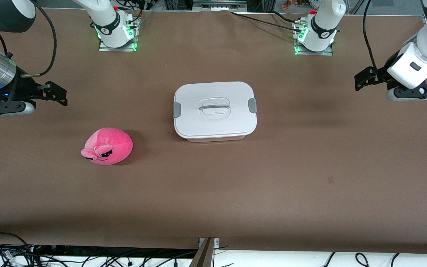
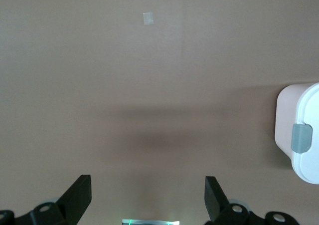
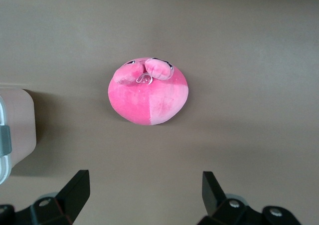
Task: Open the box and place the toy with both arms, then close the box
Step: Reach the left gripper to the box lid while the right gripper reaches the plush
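Brown table (image 1: 272,178), toy (image 1: 107,146) near open right claw (image 1: 56,94), apart

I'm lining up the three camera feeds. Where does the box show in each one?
Front view: the box sits mid-table, lid on, farther from the camera than the toy.
Left wrist view: only one end of it shows, at the picture's edge.
Right wrist view: an end at the edge, beside the toy.
Shared landmark: its grey side clip.

Brown table (image 1: 310,178) bears a small tape patch (image 1: 330,180).
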You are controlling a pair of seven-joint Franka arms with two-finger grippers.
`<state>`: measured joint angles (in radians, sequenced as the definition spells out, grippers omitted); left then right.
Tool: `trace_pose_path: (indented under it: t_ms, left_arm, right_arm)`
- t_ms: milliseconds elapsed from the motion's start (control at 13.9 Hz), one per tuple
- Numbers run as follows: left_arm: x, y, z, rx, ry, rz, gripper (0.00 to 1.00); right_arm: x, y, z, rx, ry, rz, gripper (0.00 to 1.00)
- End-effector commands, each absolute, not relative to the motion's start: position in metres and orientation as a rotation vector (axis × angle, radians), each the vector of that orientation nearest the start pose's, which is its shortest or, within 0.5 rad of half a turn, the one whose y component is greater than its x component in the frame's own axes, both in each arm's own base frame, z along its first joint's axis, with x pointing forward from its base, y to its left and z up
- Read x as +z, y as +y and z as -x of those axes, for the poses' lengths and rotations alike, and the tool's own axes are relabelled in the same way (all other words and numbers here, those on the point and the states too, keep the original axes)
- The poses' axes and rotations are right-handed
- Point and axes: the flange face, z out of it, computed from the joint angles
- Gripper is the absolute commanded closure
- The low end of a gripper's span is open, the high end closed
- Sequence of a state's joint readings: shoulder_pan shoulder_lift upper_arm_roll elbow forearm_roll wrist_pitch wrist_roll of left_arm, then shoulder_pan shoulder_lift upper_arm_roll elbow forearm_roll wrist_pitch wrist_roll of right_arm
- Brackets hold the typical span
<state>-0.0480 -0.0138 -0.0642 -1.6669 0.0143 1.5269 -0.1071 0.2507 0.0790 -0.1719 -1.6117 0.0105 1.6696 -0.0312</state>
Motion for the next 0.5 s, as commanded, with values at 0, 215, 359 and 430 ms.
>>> trace_pose_path:
  t_ms: [0,215,359,430]
  left_arm:
    - [0.587,-0.061,-0.555,0.214,0.218,3.123,0.0]
    - [0.588,-0.087,-0.55,0.25,0.423,3.1,0.0]
    - [0.586,-0.104,-0.548,0.253,0.731,3.052,0.0]
    - [0.582,-0.116,-0.548,0.262,0.849,3.025,0.0]
  right_arm:
    - [0.569,0.054,-0.58,0.051,-0.204,3.151,0.0]
    - [0.568,0.058,-0.58,0.051,-0.214,3.153,0.0]
    - [0.565,0.059,-0.581,0.06,-0.214,3.152,0.0]
    - [0.566,0.057,-0.58,0.061,-0.216,3.15,0.0]
